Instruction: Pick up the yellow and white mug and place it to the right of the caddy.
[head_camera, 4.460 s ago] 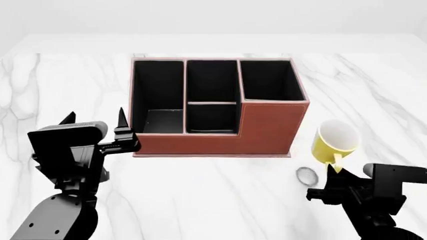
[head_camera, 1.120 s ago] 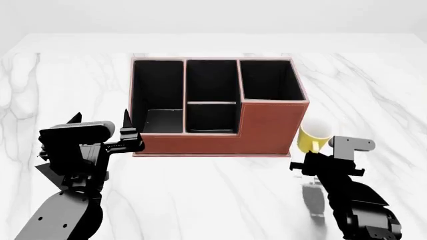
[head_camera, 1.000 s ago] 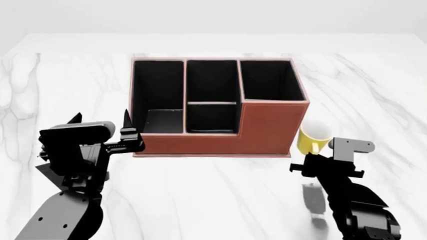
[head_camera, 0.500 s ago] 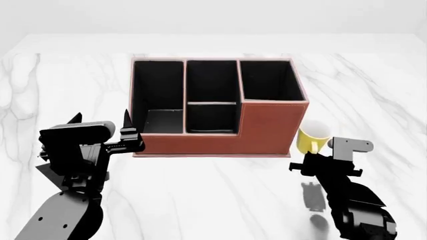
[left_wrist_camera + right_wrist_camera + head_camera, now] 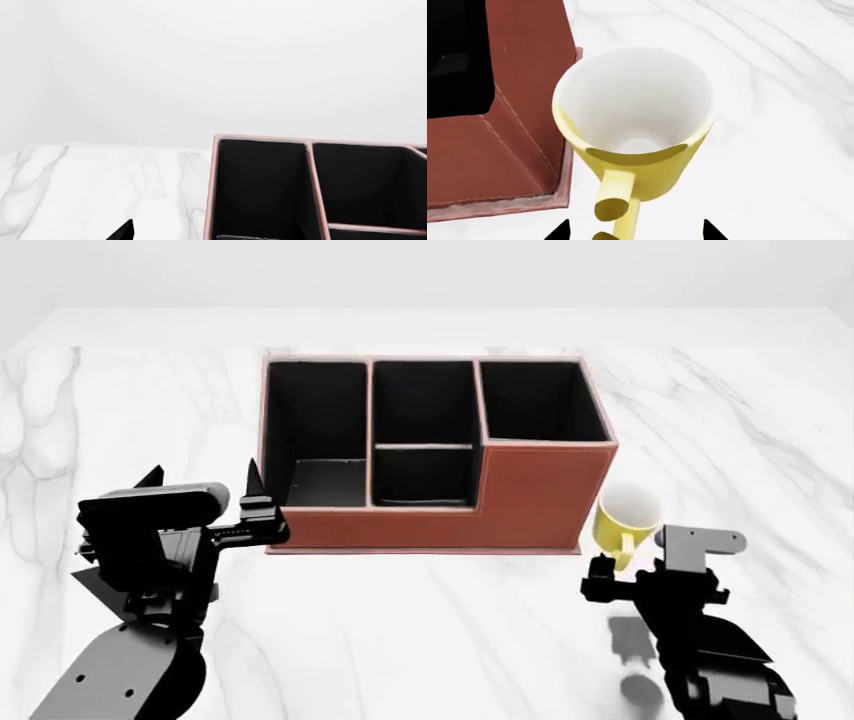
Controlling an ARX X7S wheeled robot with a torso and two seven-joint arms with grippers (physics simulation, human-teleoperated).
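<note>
The yellow and white mug (image 5: 626, 519) stands upright on the marble table just right of the caddy (image 5: 534, 495), its handle (image 5: 617, 560) pointing toward me. In the right wrist view the mug (image 5: 634, 120) sits close beside the caddy's reddish-brown right wall (image 5: 514, 115). My right gripper (image 5: 635, 232) is open. Its two black fingertips stand wide on either side of the handle (image 5: 617, 207) without touching it. In the head view this gripper (image 5: 651, 578) is just in front of the mug. My left gripper (image 5: 200, 482) is open and empty at the caddy's front left corner.
The caddy's black-lined compartments (image 5: 320, 190) show in the left wrist view, with one left fingertip (image 5: 123, 233) at the frame's edge. White marble tabletop (image 5: 427, 640) stretches around the caddy, and a plain white wall stands behind.
The mug, earlier held tilted farther right, now stands beside the caddy's right wall. In the last second my right gripper has drawn back from it toward me. The left arm has not moved.
</note>
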